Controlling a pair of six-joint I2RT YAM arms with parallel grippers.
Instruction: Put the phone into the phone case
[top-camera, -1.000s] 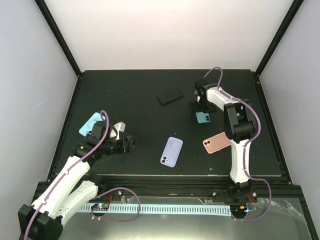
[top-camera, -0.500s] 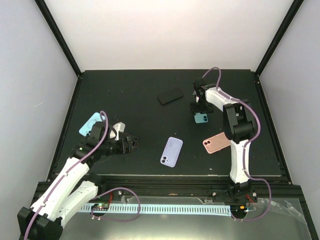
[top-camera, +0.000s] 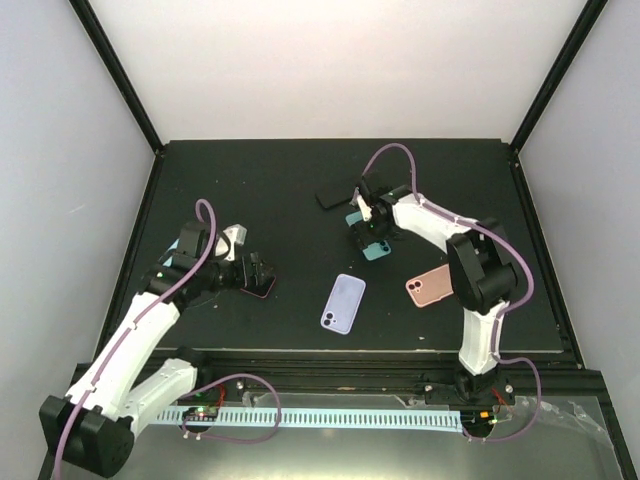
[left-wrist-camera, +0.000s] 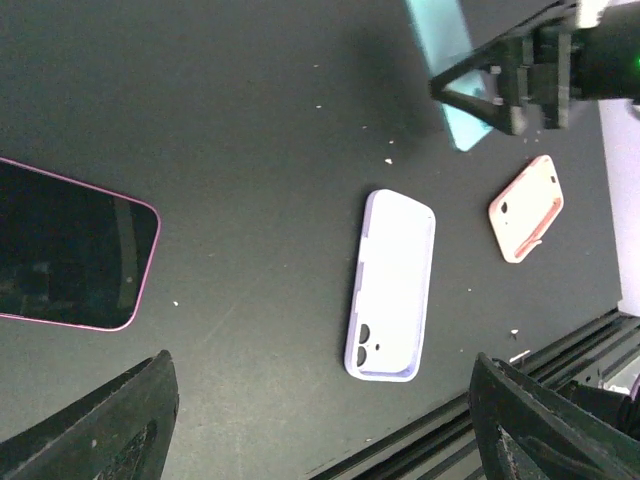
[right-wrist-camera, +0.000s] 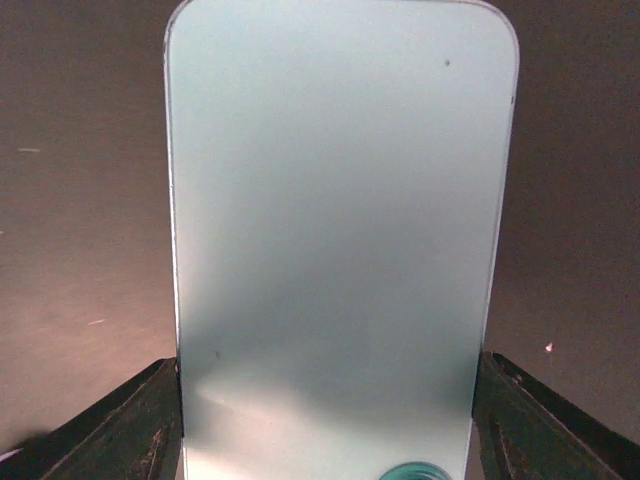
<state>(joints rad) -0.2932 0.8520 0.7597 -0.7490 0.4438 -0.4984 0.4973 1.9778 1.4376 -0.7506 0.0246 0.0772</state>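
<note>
A black bench (top-camera: 250, 180) sits inside a white-walled enclosure with black corner struts, and several phone-shaped things lie spread across it. The left tool (top-camera: 256, 270) hangs low over the near-left part of the bench with its fingers (left-wrist-camera: 110, 425) spread wide and nothing between them. A pink-rimmed phone (top-camera: 264, 289) lies flat just beside its tip, dark screen up, and shows at the left edge of the left wrist view (left-wrist-camera: 70, 245). The right tool (top-camera: 365, 232) reaches in over the middle of the bench and is clenched on a teal case (top-camera: 378, 250). In the right wrist view the case (right-wrist-camera: 340, 230) fills the frame, gripped across its width by a finger on each long side, with a round cutout at its near end. From the left wrist camera the same case (left-wrist-camera: 450, 60) looks tilted rather than flat, though whether it touches the bench I cannot tell. A lilac case (top-camera: 343, 303) lies open side up toward the near edge, between the two tools. A salmon case (top-camera: 432, 286) lies to its right, beside the right arm. A black phone (top-camera: 335, 192) lies farther back, partly hidden by the right arm.
</note>
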